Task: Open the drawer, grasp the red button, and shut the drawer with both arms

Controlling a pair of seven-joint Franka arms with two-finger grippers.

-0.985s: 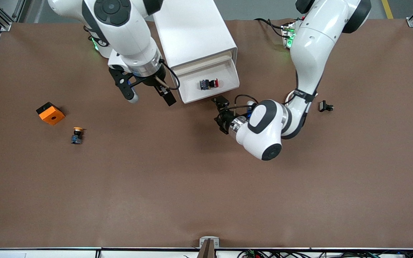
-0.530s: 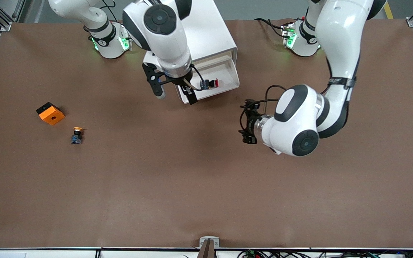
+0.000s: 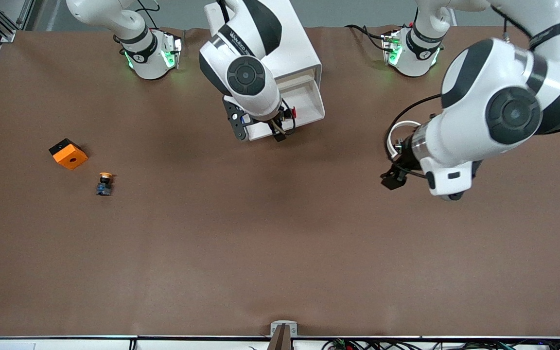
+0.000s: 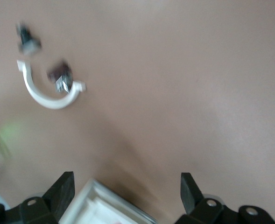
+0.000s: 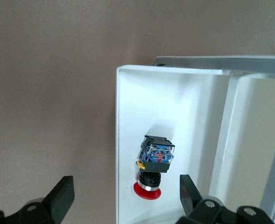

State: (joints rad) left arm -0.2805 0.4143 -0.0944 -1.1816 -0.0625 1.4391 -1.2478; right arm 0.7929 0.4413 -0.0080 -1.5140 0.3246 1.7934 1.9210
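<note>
Red-capped button (image 5: 154, 163) lies in the drawer (image 5: 128, 140) under the open right gripper (image 5: 126, 193).

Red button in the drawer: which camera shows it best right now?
The right wrist view: the button lies on its side in the open drawer, red cap and blue body unobstructed. In the front view the right arm covers all but a sliver of red cap. The left wrist view does not show it.

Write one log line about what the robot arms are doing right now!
drawer: open | button: in drawer | right pincer: open, over button | left pincer: open, over table
</note>
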